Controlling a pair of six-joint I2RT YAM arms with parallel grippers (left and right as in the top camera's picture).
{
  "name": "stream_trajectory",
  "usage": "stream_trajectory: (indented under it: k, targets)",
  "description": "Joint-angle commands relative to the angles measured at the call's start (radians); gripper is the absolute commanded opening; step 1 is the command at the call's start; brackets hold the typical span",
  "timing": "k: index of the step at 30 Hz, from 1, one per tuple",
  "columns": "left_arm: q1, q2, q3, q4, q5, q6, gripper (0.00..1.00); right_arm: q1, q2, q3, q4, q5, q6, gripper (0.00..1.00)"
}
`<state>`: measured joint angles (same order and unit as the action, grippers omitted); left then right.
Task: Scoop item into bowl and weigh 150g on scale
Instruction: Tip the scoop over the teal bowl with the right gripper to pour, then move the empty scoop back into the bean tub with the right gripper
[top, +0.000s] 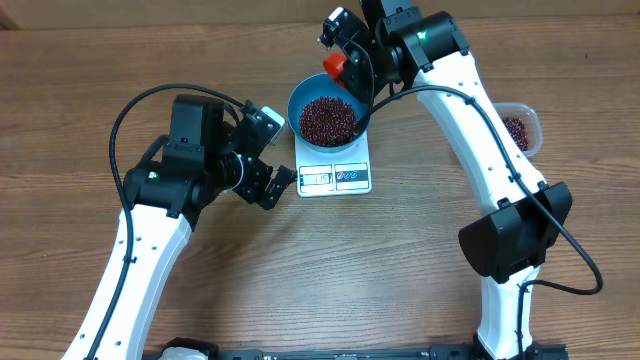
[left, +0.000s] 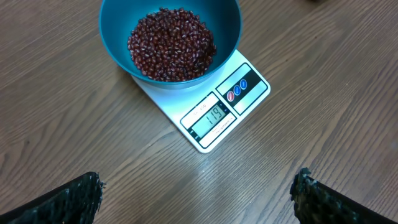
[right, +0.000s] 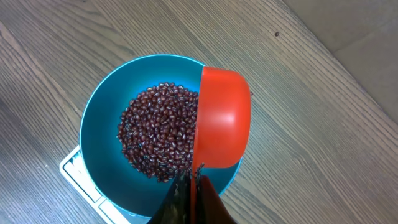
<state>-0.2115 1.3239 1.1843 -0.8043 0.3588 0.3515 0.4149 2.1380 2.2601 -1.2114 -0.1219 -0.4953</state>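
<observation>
**Left hand wide open and empty; right hand clamped on the red scoop over the bowl.**

Closest to the robot, the left hand hangs over bare bench just left of the scale. Its fingers are spread apart and touch nothing. The white scale sits about midway across the bench, more toward the far edge, with its display facing the near edge and showing 119. The blue bowl stands on the far part of the scale, with the beans heaped in its bottom, well below the rim. Past that, the right hand's fingers are pinched together on the scoop's handle. The scoop is tipped on its side over the bowl's far rim, mouth turned toward the beans. Off toward the right edge, a clear tub holding more beans peeks out from behind the right arm.
</observation>
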Motion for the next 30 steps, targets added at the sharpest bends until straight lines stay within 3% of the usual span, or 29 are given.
stream_trajectory:
  k: [1,9,12,20,30]
  targets:
    - [0.000,-0.003,0.010,0.001,-0.003,0.023,1.00,0.000,-0.060,0.040,0.034,0.039,-0.020,0.04]
    - [0.000,-0.003,0.010,0.001,-0.003,0.023,1.00,-0.002,-0.064,0.040,0.029,0.009,-0.029,0.04]
    - [0.000,-0.003,0.010,0.001,-0.003,0.023,1.00,-0.028,-0.075,0.040,0.047,0.009,0.062,0.04]
    - [0.000,-0.003,0.010,0.001,-0.003,0.023,1.00,-0.298,-0.175,0.040,0.004,-0.040,0.243,0.04]
    - [0.000,-0.003,0.010,0.000,-0.003,0.023,1.00,-0.582,-0.180,0.024,-0.251,-0.040,0.256,0.04]
